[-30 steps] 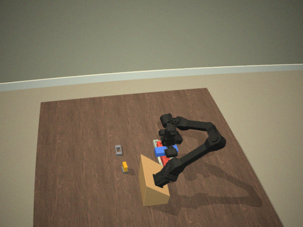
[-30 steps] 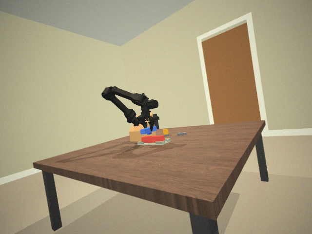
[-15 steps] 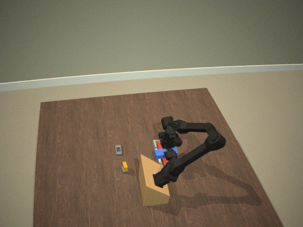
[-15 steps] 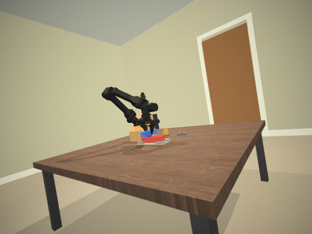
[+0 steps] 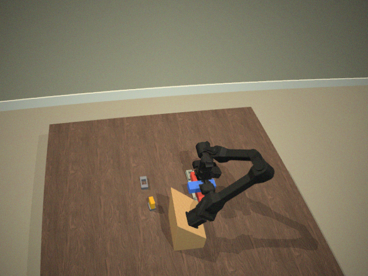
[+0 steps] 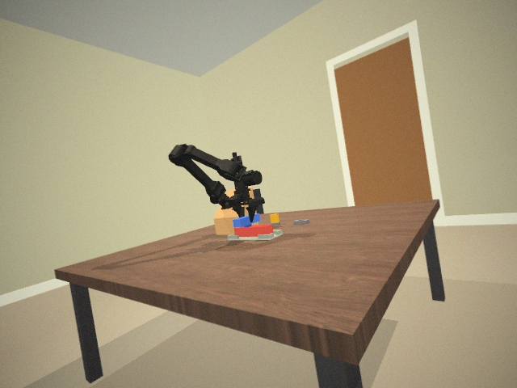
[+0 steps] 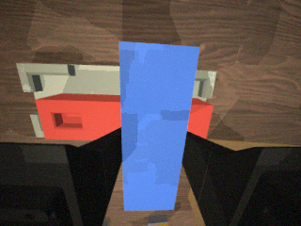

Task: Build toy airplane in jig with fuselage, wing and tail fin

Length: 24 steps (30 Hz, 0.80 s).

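The wooden table [image 5: 112,166] [image 6: 250,267] spreads beneath the gripper [image 5: 204,179] [image 6: 247,217] [image 7: 152,134] on every side. Upon it, the black arm [image 5: 237,184] [image 6: 208,160] bends up from a tan wedge-shaped block [image 5: 190,219] [image 6: 224,221] and reaches over to the gripper, whose fingers point downward; the block stands near the gripper, on the side of the arm's foot. Below the fingers lies the pale jig [image 5: 188,175] [image 6: 250,238] [image 7: 80,82], flat on the tabletop. The red fuselage [image 5: 199,196] [image 6: 258,229] [image 7: 94,118] lies lengthwise in the jig, also under the gripper, with a rectangular socket showing in its top, off to one side of the fingers. The gripper is closed on the blue wing [image 5: 194,186] [image 6: 246,220] [image 7: 152,127], a finger against each long side, and the wing crosses over the fuselage; whether its tab is in the socket cannot be made out. A gray holder with an opening [image 5: 144,182] [image 6: 301,221] lies well apart from the gripper. Smallest, the yellow tail fin [image 5: 152,202] [image 6: 274,217] stands in a gray base, likewise away from the gripper, not on the fuselage.
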{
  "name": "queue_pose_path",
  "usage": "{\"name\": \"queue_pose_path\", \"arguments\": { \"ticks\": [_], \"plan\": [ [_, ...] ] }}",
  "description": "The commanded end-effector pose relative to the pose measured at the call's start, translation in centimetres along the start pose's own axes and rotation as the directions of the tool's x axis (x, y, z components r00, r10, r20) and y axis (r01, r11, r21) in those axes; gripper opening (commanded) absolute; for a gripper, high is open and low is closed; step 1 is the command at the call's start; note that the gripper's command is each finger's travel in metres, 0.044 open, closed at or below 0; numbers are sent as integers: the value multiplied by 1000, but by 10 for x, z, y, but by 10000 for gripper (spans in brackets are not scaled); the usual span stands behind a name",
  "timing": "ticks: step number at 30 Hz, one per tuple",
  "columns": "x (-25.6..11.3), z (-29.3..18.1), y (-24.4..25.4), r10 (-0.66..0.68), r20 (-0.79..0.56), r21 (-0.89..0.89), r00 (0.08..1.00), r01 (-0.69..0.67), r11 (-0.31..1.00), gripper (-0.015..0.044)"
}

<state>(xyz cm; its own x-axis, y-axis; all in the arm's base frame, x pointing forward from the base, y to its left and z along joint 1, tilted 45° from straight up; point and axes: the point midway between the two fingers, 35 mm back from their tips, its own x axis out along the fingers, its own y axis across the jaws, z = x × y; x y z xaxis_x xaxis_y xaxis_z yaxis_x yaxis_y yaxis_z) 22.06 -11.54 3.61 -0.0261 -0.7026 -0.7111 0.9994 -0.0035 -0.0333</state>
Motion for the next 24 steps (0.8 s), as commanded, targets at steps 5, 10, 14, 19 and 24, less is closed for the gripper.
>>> {"name": "queue_pose_path", "arguments": {
  "ticks": [5,10,14,19,24],
  "plan": [
    [0,0,0,0,0,2,1000,0,1000,320],
    [0,0,0,0,0,2,1000,0,1000,440],
    [0,0,0,0,0,2,1000,0,1000,440],
    [-20,-2,3,2,-6,0,1000,-2,1000,440],
    [-84,-1,1,1,-1,-4,1000,-1,1000,440]
  ]
}}
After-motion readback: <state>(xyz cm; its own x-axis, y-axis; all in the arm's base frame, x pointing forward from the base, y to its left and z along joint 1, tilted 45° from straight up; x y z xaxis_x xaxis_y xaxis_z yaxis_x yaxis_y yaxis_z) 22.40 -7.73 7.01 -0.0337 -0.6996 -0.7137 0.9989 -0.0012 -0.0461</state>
